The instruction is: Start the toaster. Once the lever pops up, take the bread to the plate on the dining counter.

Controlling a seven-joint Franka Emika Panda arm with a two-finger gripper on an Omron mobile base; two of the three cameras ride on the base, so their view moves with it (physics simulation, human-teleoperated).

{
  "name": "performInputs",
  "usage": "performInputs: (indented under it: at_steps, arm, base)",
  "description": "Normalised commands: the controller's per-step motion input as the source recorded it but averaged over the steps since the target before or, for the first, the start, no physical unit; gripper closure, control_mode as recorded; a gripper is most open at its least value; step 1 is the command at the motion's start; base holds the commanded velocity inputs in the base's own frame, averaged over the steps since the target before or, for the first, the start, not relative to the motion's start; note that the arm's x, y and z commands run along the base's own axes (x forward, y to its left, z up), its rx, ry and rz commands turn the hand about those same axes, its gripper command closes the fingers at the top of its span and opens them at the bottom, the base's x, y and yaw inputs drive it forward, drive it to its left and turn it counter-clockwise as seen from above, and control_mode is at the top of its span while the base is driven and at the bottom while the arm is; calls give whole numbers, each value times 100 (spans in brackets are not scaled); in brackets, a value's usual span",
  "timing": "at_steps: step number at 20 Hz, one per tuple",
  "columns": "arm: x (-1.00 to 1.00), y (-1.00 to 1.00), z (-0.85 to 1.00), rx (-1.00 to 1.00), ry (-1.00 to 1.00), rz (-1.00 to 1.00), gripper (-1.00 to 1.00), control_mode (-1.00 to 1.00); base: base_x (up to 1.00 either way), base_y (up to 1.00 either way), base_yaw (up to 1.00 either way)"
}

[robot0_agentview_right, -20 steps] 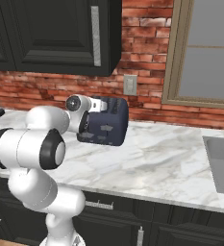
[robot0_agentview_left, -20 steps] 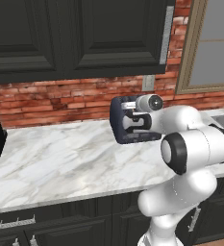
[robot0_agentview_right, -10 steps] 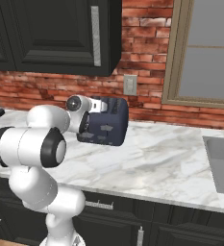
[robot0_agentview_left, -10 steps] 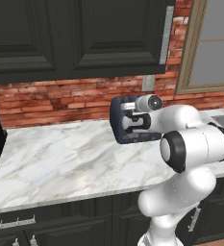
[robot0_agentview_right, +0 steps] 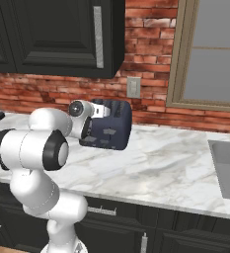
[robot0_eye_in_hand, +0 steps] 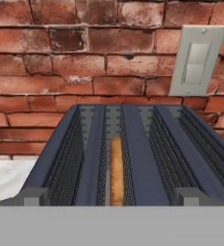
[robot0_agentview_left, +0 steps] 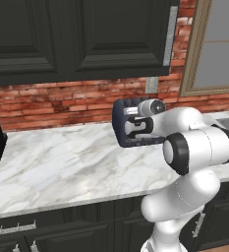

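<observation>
Little has shifted since the earlier frames: arm and hand hold nearly the same pose in front of the one navy toaster [robot0_agentview_left: 138, 129] on the marble wall counter [robot0_agentview_left: 62, 162]. Its gripper [robot0_agentview_left: 135, 126] is spread wide, grasping nothing. One bread [robot0_eye_in_hand: 116, 170] slice sits in the toaster's second slot from the left, below one wall switch plate [robot0_eye_in_hand: 196, 60].

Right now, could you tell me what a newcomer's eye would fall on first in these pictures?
The dark blue toaster on the marble counter by the red brick wall, with the white arm bent in front of it. From the hand view, a golden slice of bread sits down in one slot, below a grey wall switch.
</observation>
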Motion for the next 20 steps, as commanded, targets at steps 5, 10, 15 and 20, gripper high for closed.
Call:
performInputs:
  at_steps: [5,10,15,20]
  arm:
    - [0,0,0,0,0,0,-100,-100]
    - [0,0,0,0,0,0,-100,-100]
    - [3,-1,0,0,0,0,-100,-100]
    - [5,-3,0,0,0,0,-100,-100]
  base:
    - [0,0,0]
    - [0,0,0]
    - [0,0,0]
    - [0,0,0]
